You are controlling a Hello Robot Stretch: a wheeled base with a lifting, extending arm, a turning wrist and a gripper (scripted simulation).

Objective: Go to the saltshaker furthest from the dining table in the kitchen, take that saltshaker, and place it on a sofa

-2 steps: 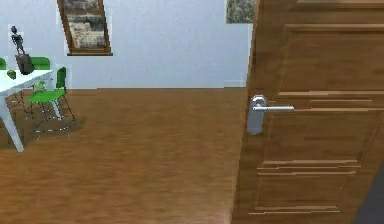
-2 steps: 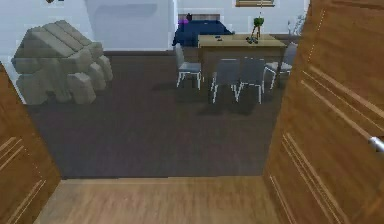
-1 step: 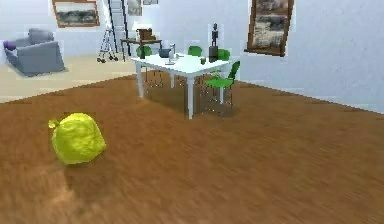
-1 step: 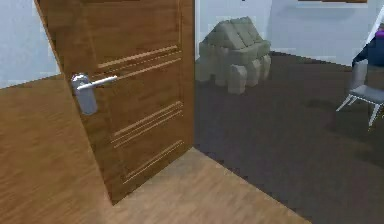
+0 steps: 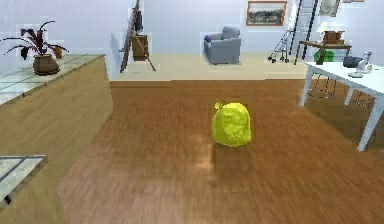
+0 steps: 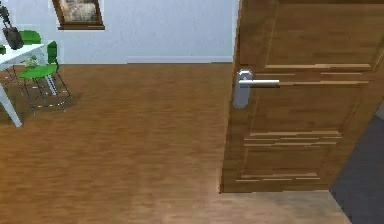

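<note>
Wooden floor [image 5: 150, 160] ahead, yellow bag [image 5: 231, 124] midway, tiled table [image 5: 20, 86] left. Searching stage; cannot tell saltshaker's place, nor jaws' state. Next, likely: skirting bag, scanning kitchen tables for shakers.

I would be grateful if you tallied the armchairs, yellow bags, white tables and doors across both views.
armchair: 1
yellow bag: 1
white table: 1
door: 1
Total: 4
</note>
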